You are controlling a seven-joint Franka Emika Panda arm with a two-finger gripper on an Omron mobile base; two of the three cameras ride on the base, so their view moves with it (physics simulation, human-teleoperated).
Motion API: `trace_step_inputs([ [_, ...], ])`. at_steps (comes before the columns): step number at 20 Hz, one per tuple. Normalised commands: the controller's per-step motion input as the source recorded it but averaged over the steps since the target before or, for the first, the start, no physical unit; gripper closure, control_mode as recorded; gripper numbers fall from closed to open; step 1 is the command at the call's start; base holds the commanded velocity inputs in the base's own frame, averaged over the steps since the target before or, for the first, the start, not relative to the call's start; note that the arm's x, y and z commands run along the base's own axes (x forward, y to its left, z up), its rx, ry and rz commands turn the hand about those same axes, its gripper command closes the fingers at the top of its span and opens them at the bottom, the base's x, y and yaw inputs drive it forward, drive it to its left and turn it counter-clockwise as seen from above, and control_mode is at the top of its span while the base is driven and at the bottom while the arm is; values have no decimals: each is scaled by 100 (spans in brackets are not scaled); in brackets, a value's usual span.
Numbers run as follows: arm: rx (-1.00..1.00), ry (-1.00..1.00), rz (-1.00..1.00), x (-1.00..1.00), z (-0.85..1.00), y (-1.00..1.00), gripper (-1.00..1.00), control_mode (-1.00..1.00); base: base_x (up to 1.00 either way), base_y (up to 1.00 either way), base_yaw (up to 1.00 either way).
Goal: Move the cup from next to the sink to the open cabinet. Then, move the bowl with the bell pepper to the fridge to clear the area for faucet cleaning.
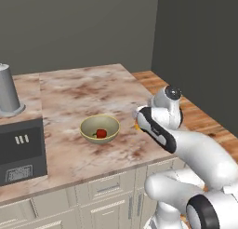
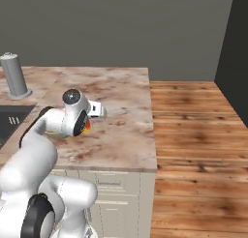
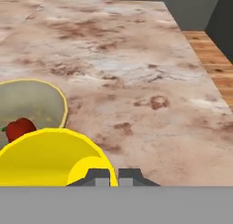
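The gripper (image 3: 113, 175) is closed on the rim of the yellow cup (image 3: 50, 157), with its two fingertips pinching the near wall. The cup sits directly at the gripper, over the marbled counter (image 3: 136, 68). Just beyond the cup, to the gripper's left, the bowl (image 3: 36, 104) rests on the counter and holds the red bell pepper (image 3: 19, 128).

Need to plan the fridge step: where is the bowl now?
In the left base view the bowl, holding the bell pepper, sits on the counter between sink and gripper.
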Motion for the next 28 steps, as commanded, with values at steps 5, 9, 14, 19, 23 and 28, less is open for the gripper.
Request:
trace_step_inputs([
  [5, 1, -19, -6, -57, 21, 0, 100, 100, -40, -3, -15],
  [9, 0, 0, 0, 0, 0, 0, 100, 100, -89, 0, -55],
  [14, 0, 0, 0, 0, 0, 0, 100, 100, -52, 0, -72],
  [19, 0, 0, 0, 0, 0, 0, 100, 100, -8, 0, -84],
  [23, 0, 0, 0, 0, 0, 0, 100, 100, 20, 0, -87],
  [28, 0, 0, 0, 0, 0, 0, 100, 100, 82, 2, -73],
])
